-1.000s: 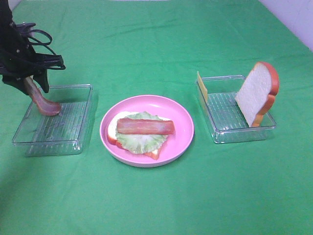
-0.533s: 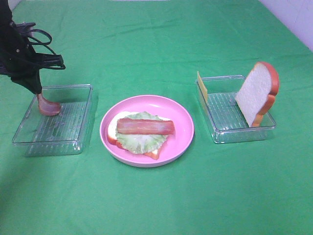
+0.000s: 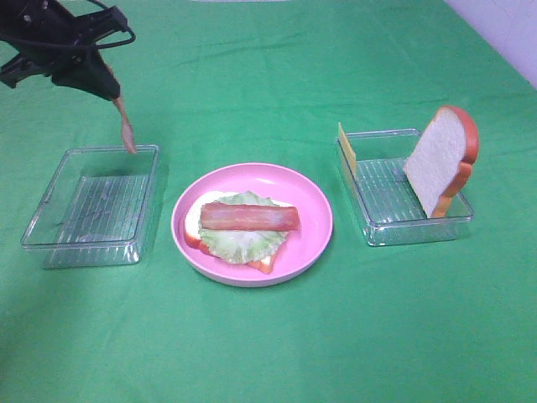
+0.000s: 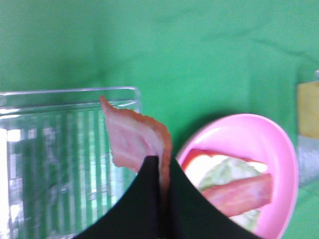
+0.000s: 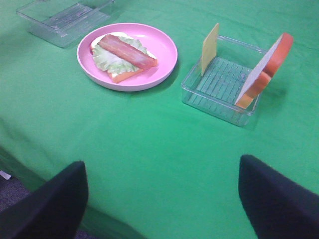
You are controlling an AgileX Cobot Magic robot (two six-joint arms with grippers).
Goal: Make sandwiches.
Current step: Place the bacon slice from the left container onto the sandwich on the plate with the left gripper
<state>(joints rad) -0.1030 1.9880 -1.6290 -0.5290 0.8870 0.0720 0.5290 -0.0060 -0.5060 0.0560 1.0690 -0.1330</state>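
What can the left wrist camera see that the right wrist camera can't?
Only the left wrist view shows a reddish toy bacon strip pinched in the left arm's black fingers. Only the right wrist view shows the white toy bread slice with orange crust leaning in a clear plastic tray, and the right arm's fingers spread wide with nothing between them. Both show the round pink plate carrying green lettuce topped with another bacon strip, the other clear tray, and the yellow cheese slice, blurred in the left one.
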